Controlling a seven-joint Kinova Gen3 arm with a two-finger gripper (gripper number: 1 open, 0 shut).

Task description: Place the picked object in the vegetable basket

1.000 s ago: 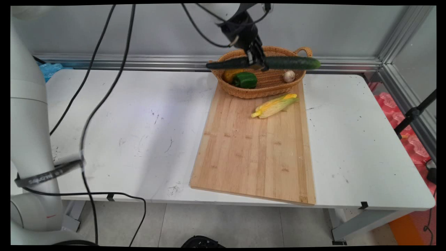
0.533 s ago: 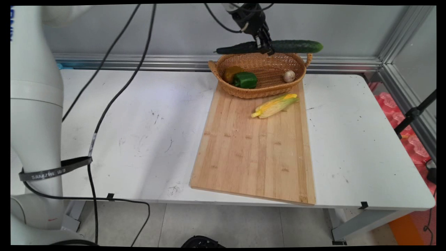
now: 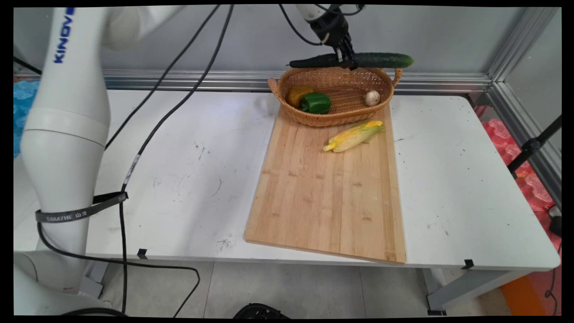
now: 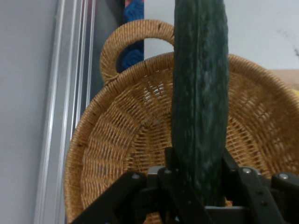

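Observation:
My gripper [image 3: 347,62] is shut on a long dark green cucumber [image 3: 381,60], held level in the air above the back rim of a wicker basket [image 3: 341,114]. In the hand view the cucumber [image 4: 200,93] runs up between the fingers [image 4: 170,161], with the basket [image 4: 121,140] below it. Inside the basket lie a green pepper [image 3: 315,102], a yellow pepper [image 3: 297,94] and a garlic bulb [image 3: 371,98]. An ear of corn [image 3: 354,135] in its husk lies on the wooden cutting board [image 3: 327,197] in front of the basket.
The basket stands on the far end of the board, near the metal rail [image 3: 179,80] along the wall. Black cables [image 3: 148,139] hang from the arm over the table's left half [image 3: 188,170]. Red items [image 3: 533,188] lie beyond the table's right edge.
The gripper lowered the cucumber a little while moving it toward the back rim of the basket, then shifted slightly right. The things in the basket and the corn stayed put.

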